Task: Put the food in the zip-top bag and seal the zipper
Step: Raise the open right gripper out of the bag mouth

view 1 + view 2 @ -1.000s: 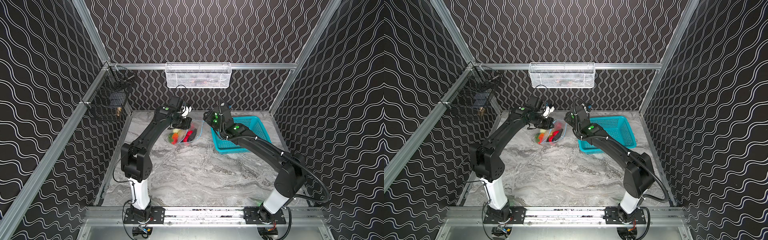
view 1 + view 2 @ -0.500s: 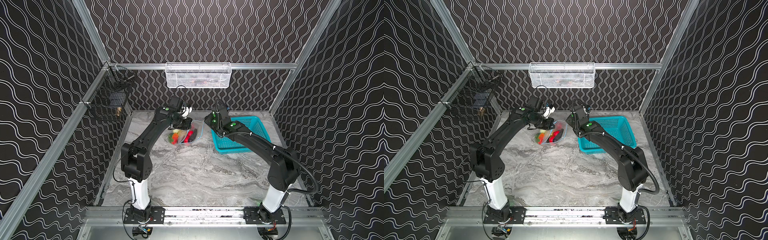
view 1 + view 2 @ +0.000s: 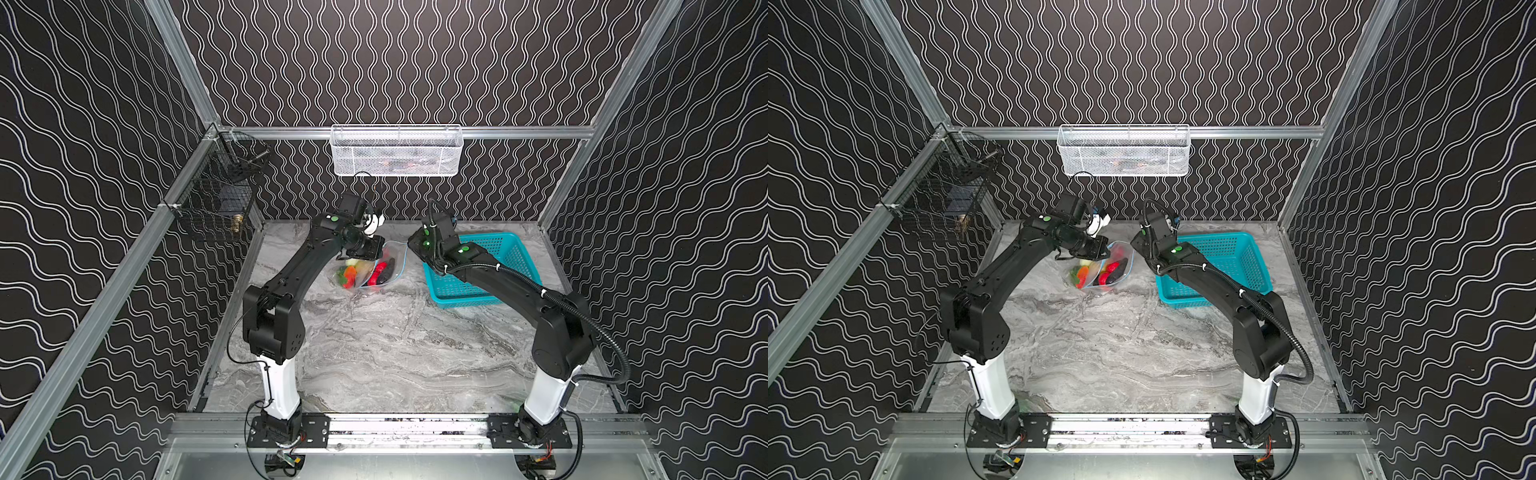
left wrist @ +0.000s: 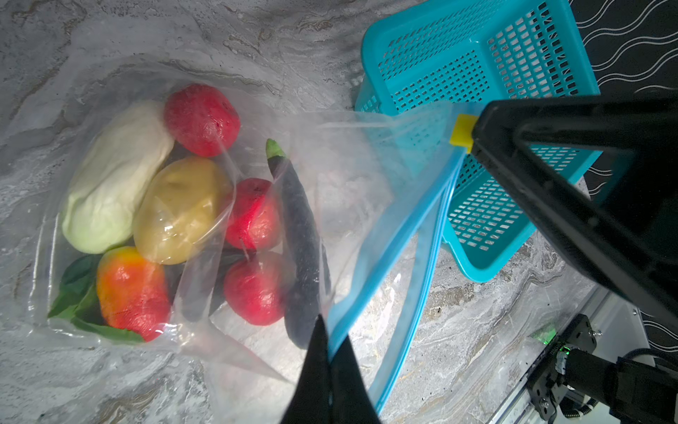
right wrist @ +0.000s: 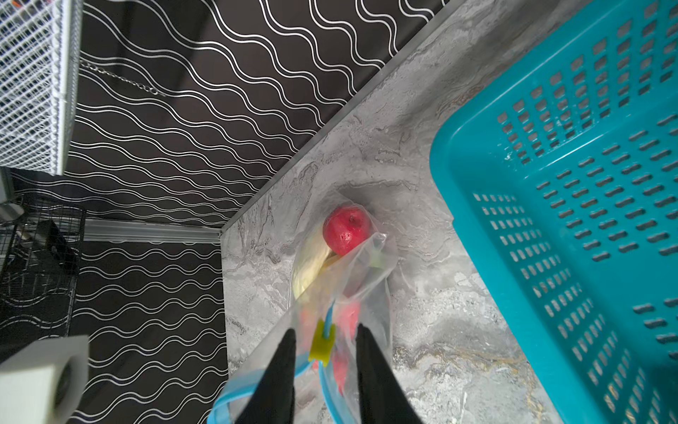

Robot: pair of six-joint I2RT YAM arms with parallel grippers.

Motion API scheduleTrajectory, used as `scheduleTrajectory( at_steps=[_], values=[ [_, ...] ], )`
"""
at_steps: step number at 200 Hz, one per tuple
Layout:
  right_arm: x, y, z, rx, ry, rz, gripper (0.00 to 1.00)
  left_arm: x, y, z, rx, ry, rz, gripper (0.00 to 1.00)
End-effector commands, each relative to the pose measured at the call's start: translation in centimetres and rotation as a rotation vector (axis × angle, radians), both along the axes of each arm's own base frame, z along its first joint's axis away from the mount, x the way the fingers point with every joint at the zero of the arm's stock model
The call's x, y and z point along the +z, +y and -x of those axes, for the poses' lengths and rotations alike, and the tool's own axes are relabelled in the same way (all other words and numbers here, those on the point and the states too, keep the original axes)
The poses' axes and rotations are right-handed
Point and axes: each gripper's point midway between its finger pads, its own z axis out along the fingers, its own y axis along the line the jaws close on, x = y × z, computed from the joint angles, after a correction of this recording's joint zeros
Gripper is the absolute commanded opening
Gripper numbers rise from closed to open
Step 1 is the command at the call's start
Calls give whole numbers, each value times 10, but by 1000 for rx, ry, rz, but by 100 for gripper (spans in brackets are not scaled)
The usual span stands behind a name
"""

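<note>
Zipper slider (image 5: pixel 322 344) inside right pincer (image 5: pixel 325 329) gap; basket (image 5: pixel 445 176) close.

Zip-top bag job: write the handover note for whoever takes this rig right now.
Left gripper: shut on the zipper, at the end opposite the yellow slider.
Right gripper: open, fingers either side of the yellow slider, not clamped.
Zip-top bag lies on the table beside the teal basket; food inside.
Done: loading. Left: clamp the yellow slider, run it along the open zipper.
</note>
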Motion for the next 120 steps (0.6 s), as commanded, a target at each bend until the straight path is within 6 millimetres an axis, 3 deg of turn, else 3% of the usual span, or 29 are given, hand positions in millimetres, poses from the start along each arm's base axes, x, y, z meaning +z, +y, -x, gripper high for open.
scheduleTrajectory(
  at_steps=[1,65,120],
  values=[
    [3,3,-5,-7,-6,-37,28,1,-2,-1,2,-3,15,0],
    [1,-2,-11,-14,-12,-69,19,4,-2,-1,1,-9,16,0],
    [-2,8,-13,18,2,-104,18,6,-2,-1,0,-15,14,0]
  ],
)
